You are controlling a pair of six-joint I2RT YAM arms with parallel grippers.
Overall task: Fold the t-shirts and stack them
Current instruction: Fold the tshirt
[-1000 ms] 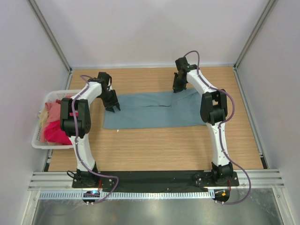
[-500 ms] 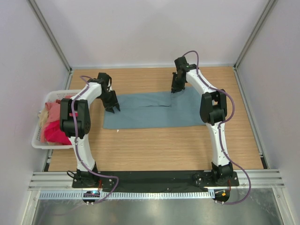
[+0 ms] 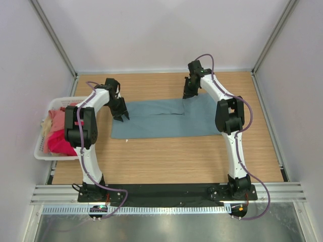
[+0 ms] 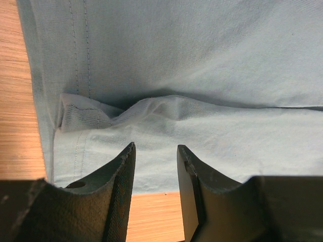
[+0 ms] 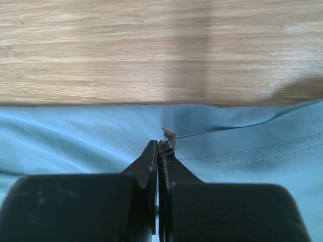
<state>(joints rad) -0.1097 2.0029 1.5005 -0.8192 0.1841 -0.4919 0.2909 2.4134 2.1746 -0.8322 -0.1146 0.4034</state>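
A large grey-teal t-shirt (image 3: 161, 118) lies spread flat on the wooden table. My left gripper (image 3: 121, 117) is open over the shirt's left edge. In the left wrist view the gripper (image 4: 155, 148) stands just above the cloth (image 4: 202, 60), beside a small raised fold (image 4: 146, 108). My right gripper (image 3: 187, 95) is at the shirt's far edge. In the right wrist view it (image 5: 160, 144) is shut on a small pinch of the grey-teal cloth (image 5: 75, 141). Salmon pink (image 3: 58, 121), crimson-pink (image 3: 60, 143) and cream (image 3: 46, 123) shirts lie in the basket.
A white slotted basket (image 3: 40, 151) sits at the table's left edge, beside the left arm. Bare wood (image 3: 166, 161) lies in front of the shirt and a strip of wood (image 5: 151, 50) behind its far edge. Grey walls enclose the table.
My right gripper has shifted slightly left and toward the back wall, keeping its pinch on the shirt's far edge. The left gripper has not moved.
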